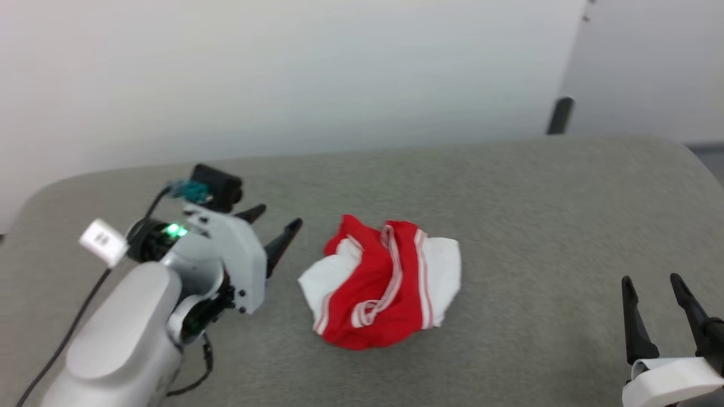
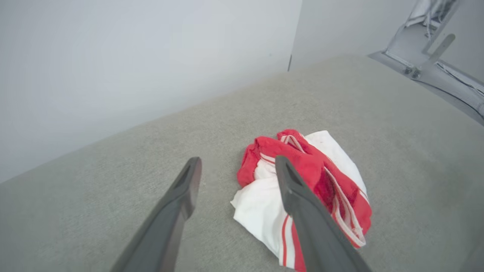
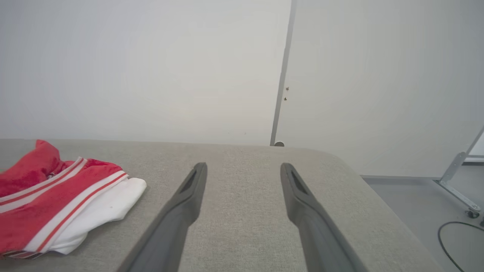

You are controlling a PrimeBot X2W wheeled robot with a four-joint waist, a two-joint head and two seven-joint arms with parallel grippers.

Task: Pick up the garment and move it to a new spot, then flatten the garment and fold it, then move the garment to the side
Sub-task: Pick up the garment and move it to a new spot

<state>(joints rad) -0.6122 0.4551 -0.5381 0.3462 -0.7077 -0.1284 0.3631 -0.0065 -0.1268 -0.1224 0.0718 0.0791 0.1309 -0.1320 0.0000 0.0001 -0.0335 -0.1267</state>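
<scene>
The jersey [image 1: 384, 282] is soft, thin cloth. The table [image 1: 509, 198] wears rough, matt grey fabric. The left gripper [image 1: 280, 216] has matt dark plastic fingers [image 1: 281, 242]; its arm [image 1: 124, 328] is smooth, slightly glossy.

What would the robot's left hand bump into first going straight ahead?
The left hand would likely brush the crumpled garment, or land on the grey table beside it; depth is unclear.

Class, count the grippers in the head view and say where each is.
2. The left gripper, open, is just left of the crumpled garment; the right gripper, open, is at the lower right, apart from it.
</scene>
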